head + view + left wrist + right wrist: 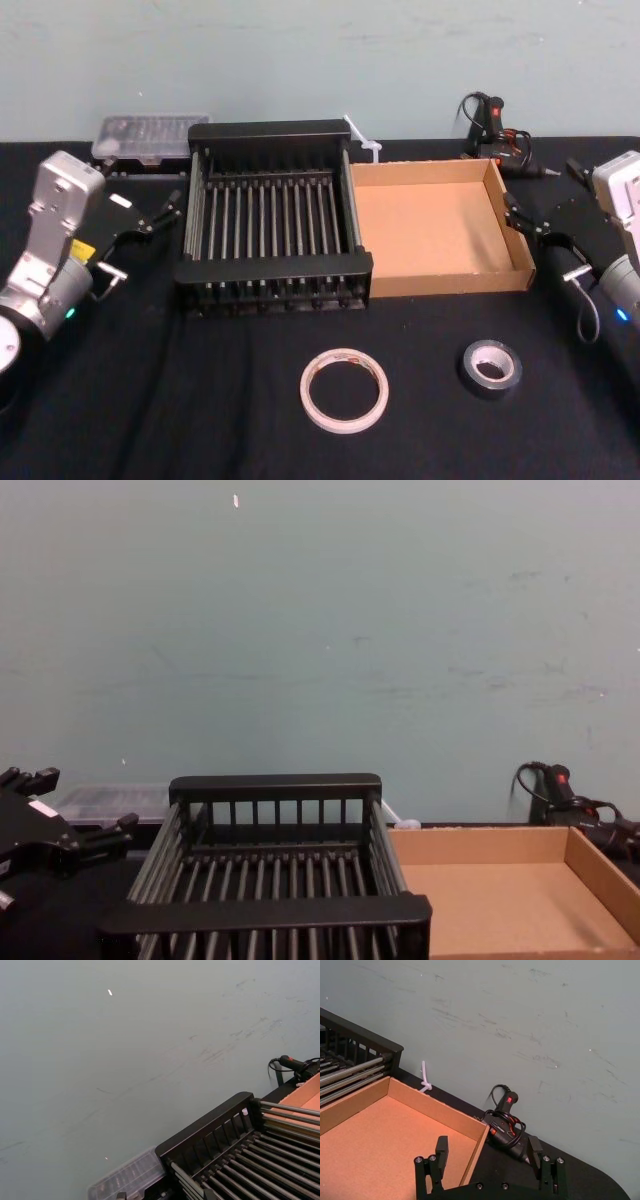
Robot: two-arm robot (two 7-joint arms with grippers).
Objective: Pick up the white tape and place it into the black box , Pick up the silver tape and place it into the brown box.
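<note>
Black material covers the worktop [200, 400]. I read the left gripper [160, 213] as empty, its fingers spread wide, touching nothing; the black box [270, 131] stands just right of them. The white tape [305, 392] lies flat, well apart from those fingers, right of them and nearer the robot. I judge it light, stiff and thin-walled: pinch the band, one finger inside the ring. The silver tape [468, 368] lies flat, left of the right fingers and nearer the robot; likely light but thicker and firmer, it suits a grasp across its outer sides. The right gripper [488, 1142] is empty, fingers wide apart, just beside the brown box [440, 283] at its right wall.
</note>
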